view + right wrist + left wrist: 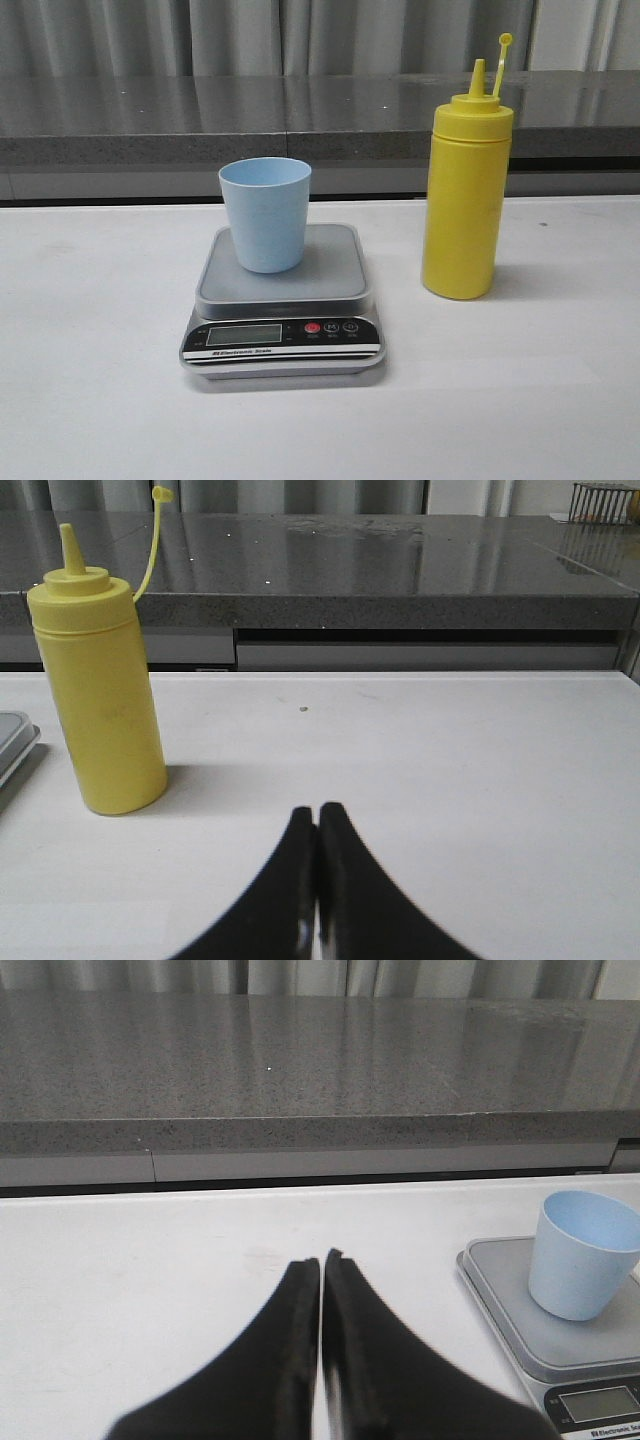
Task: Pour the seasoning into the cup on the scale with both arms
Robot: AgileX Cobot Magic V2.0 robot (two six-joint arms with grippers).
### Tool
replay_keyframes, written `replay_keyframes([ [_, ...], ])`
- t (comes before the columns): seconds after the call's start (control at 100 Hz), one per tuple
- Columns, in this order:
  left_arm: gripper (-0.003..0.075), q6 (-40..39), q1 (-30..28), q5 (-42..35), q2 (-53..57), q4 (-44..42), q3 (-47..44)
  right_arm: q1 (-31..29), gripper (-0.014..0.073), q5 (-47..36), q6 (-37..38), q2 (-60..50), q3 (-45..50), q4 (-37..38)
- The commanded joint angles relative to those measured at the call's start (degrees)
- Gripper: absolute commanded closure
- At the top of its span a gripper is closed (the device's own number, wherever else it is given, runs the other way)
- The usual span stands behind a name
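The light blue cup (265, 214) stands upright on the grey platform of the scale (330, 282) at the table's middle. The yellow seasoning bottle (464, 193) stands upright to the right of the scale, nozzle bare, its tethered cap sticking up. Neither arm shows in the front view. My left gripper (321, 1258) is shut and empty, high over the table, left of the scale (505, 1295) and cup (583, 1267). My right gripper (317, 811) is shut and empty over the table, with the bottle (99, 686) ahead of it and off to one side.
A grey stone ledge (300, 120) runs along the back of the white table (90, 380), with curtains behind it. A corner of the scale (12, 742) shows beside the bottle in the right wrist view.
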State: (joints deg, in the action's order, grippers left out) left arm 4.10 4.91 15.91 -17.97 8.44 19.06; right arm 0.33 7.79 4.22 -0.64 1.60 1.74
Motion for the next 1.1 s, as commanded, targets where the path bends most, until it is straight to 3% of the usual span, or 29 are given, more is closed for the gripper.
replay_keyframes([
  [0.0,0.0740,0.1,-0.1,-3.9,-0.4,0.1,1.5,-0.4,0.0661,-4.7,-0.3,-1.1,-1.2,0.0],
  [0.41,0.0740,0.1,-0.1,-3.9,-0.4,0.1,1.5,-0.4,0.0661,-4.9,-0.3,-1.1,-1.2,0.0],
  [0.62,0.0740,0.1,-0.1,-3.9,-0.4,0.1,1.5,-0.3,0.0661,-15.3,1.9,-0.9,-2.3,-4.8],
  [0.86,0.0740,0.1,-0.1,-3.9,-0.4,0.1,1.5,-0.3,0.0661,-0.7,1.8,7.3,-15.3,-6.2],
  [1.09,0.0740,0.1,-0.1,-3.9,-0.4,0.1,1.5,-0.3,0.0661,2.2,1.5,23.5,-30.4,-6.0],
])
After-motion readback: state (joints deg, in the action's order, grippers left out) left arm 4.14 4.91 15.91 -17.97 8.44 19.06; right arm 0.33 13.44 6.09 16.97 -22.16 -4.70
